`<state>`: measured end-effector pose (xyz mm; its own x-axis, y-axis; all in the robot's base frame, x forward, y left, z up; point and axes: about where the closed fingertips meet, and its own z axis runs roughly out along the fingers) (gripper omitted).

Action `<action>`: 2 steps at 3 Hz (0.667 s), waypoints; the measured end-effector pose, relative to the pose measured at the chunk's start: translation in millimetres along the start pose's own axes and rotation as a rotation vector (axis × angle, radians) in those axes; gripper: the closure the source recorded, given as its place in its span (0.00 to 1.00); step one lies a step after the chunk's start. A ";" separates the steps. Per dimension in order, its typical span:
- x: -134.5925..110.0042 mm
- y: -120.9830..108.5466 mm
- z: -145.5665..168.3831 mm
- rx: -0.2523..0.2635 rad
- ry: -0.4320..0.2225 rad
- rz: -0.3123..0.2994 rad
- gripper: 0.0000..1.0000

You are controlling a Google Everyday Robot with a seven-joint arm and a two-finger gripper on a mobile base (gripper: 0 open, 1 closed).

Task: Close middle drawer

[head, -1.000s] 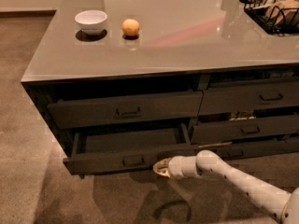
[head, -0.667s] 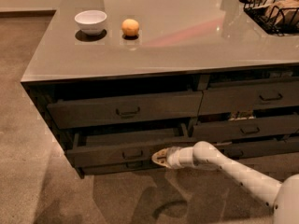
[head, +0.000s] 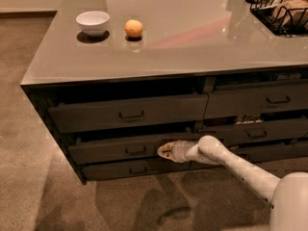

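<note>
Place: kitchen-like room | cues: drawer island, bowl, fruit, wire basket | pincer: at middle drawer front

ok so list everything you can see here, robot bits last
bowl: one, white, left on the countertop
orange: one, orange, just right of the bowl, not touching it
wire basket: one, black, countertop's far right, cut off by the frame; contents unclear
countertop: one, glossy grey, over the drawers
middle drawer: one, dark grey-brown, left column, between two others
other drawers: five, dark grey-brown, two in the left column, three in the right
floor: one, brown, around the cabinet
arm: one, white, reaching in from lower right
hand: one, pale, at the middle drawer's front, right of its pull
</note>
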<state>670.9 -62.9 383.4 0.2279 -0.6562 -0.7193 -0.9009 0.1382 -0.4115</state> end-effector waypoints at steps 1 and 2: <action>-1.0 1.3 2.0 -0.003 -0.002 0.000 0.86; -0.2 0.8 9.4 -0.010 -0.008 -0.008 0.62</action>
<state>673.7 -55.7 378.0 0.2377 -0.6512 -0.7207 -0.9027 0.1259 -0.4114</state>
